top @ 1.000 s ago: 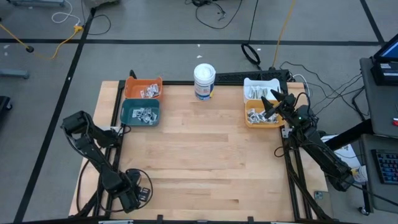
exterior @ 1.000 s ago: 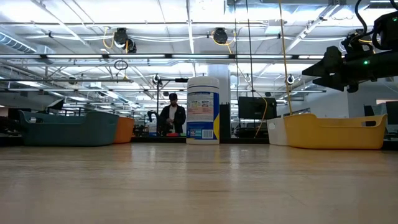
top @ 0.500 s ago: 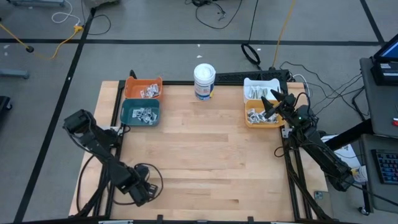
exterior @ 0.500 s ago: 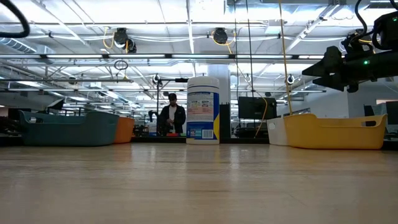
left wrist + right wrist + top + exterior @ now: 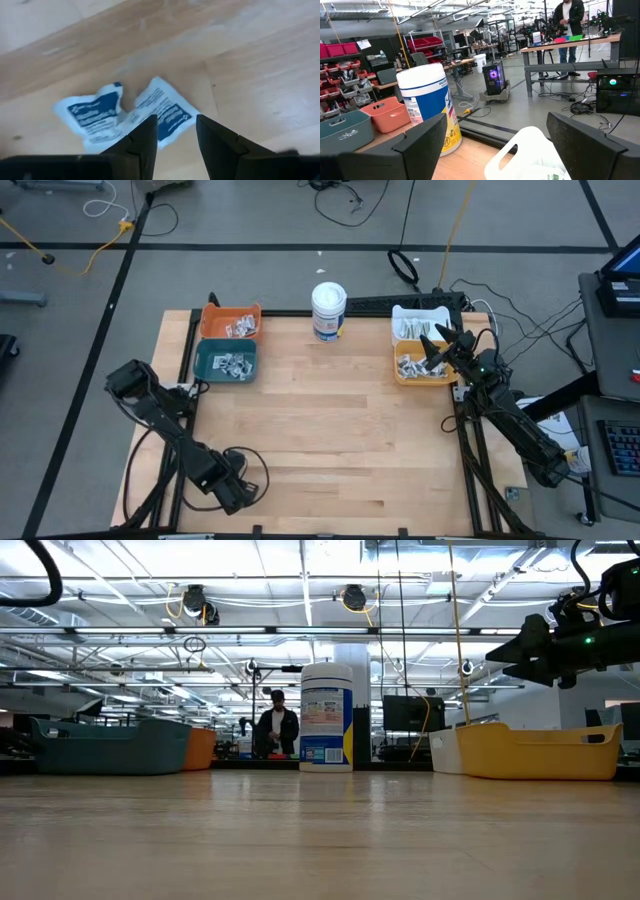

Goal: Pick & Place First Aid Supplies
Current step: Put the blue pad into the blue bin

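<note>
Two square white-and-blue sachets lie flat on the wooden table, one (image 5: 92,117) beside the other (image 5: 167,107), corners overlapping. My left gripper (image 5: 176,131) points down over them, open, one fingertip in front of the nearer sachet and one over bare wood. In the high view it (image 5: 236,492) is near the table's near-left corner and hides the sachets. My right gripper (image 5: 438,346) hangs open and level above the yellow bin (image 5: 404,378) at the far right, with nothing between its fingers (image 5: 500,150).
An orange bin (image 5: 232,310) and a teal bin (image 5: 226,376) holding packets stand at the far left. A white bin (image 5: 418,311) stands behind the yellow one. A tall white tub (image 5: 328,311) stands mid-back. The table's middle is bare wood (image 5: 330,430). A person stands far behind (image 5: 276,730).
My left gripper has gone along the near edge toward the table's right, its wrist rolling a little. My right arm has kept still.
</note>
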Tool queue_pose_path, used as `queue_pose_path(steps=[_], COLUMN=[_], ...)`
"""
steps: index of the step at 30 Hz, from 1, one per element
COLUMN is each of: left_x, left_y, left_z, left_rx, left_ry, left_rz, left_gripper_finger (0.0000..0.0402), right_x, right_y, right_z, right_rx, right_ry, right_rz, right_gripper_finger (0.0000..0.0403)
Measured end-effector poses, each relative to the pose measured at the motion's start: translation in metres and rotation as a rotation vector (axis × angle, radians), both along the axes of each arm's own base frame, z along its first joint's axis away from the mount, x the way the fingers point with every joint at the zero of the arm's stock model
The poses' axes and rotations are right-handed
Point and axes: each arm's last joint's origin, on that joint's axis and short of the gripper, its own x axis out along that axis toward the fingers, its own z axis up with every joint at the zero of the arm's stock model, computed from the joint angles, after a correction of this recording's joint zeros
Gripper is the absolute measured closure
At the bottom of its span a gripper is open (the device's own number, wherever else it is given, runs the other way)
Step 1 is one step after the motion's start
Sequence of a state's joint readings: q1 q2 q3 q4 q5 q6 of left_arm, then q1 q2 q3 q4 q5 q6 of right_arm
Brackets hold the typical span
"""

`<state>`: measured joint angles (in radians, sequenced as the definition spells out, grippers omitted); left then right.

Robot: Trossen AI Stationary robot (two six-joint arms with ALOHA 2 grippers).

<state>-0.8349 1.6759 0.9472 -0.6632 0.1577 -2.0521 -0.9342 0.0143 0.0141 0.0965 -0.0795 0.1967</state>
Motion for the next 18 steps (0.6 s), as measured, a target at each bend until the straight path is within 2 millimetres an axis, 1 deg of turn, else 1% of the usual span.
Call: queue_pose_path(steps=[3,9,11,14,18], left_x=[0.002,0.009,0.010,0.011,0.014], left_y=[-0.003,-0.004,-0.004,-0.001,0.001], left_z=[-0.010,-0.019,-0.020,-0.020,-0.021], left_rx=[0.025,0.007,0.004,0.007,0.001], left_ry=[0.024,0.045,0.045,0.046,0.042], left_rz=[0.001,-0.011,-0.023,-0.034,-0.068], left_gripper_finger=[0.0261,0.0262,0.0271,0.0308,0.0379], right_x=[0.000,0.000,0.000,0.000,0.000], right_y=[0.000,0.000,0.000,0.000,0.000], right_z=[0.000,0.000,0.000,0.000,0.000], right_rx=[0.000,0.000,0.000,0.000,0.000], right_ry=[0.000,0.000,0.000,0.000,0.000], right_rz=[-0.001,0.000,-0.001,-0.001,0.000], right_gripper_finger=[0.0066,0.0066,0.0066,0.0066,0.0066])
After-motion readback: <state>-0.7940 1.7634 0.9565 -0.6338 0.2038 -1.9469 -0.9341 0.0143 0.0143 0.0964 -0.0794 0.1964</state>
